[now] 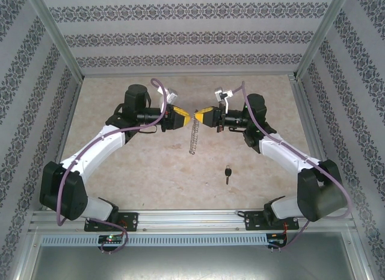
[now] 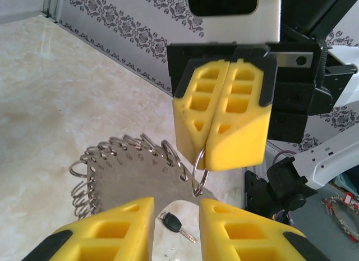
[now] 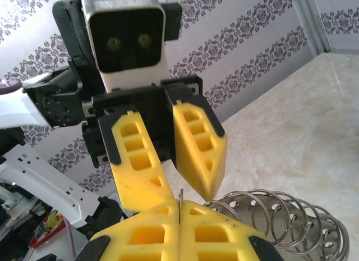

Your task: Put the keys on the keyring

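Observation:
The keyring (image 1: 192, 138) hangs edge-on between the two grippers, above the table. In the left wrist view it is a flat silver piece (image 2: 129, 174) fringed with small loops. My right gripper (image 1: 197, 116) is shut on one of those loops (image 2: 199, 166), and the thin wire shows between its closed tips (image 3: 180, 207). My left gripper (image 1: 187, 118) faces it tip to tip, open, its yellow fingers (image 2: 126, 224) apart just under the held loop with nothing between them. The key (image 1: 228, 173), black-headed with a short silver blade, lies on the table nearer the front, and shows through the left fingers' gap (image 2: 176, 224).
Patterned walls (image 1: 192, 36) close in the beige table (image 1: 132, 171) at the back and both sides. A metal rail (image 1: 192, 220) with the arm bases runs along the front edge. Open tabletop lies around the key.

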`<state>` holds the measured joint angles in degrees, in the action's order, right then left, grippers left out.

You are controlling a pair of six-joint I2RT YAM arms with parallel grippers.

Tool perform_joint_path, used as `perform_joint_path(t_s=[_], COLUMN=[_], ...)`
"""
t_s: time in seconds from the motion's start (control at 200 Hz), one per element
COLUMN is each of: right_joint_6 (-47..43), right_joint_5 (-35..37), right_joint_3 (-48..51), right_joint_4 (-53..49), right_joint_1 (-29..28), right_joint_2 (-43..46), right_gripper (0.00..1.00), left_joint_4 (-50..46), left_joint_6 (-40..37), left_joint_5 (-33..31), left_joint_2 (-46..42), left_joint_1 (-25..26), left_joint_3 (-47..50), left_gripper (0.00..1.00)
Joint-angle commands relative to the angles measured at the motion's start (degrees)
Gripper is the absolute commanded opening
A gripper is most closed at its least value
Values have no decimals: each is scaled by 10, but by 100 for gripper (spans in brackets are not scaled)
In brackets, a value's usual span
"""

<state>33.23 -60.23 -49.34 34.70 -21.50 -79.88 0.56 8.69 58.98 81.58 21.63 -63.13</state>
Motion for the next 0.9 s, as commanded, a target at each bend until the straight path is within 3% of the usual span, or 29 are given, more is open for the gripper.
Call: perform_joint_path(t_s=[0.0,0.46,0.899], right_joint_6=[9,11,14], right_joint_5=[4,10,0], right_joint_3=[-26,-24,-24], right_joint_4=[48,54,58], right_joint_1=[2,4,3], right_joint_2=[-7,-15,-16], right_gripper=[0,0,0], left_joint_4=[47,50,125], left_joint_6=[15,16,71], left_joint_5=[26,39,59], left_joint_2=[9,1,20], left_joint_1=[-4,-9,-13], left_joint_3=[-16,-18,-16], left_gripper=[27,26,26])
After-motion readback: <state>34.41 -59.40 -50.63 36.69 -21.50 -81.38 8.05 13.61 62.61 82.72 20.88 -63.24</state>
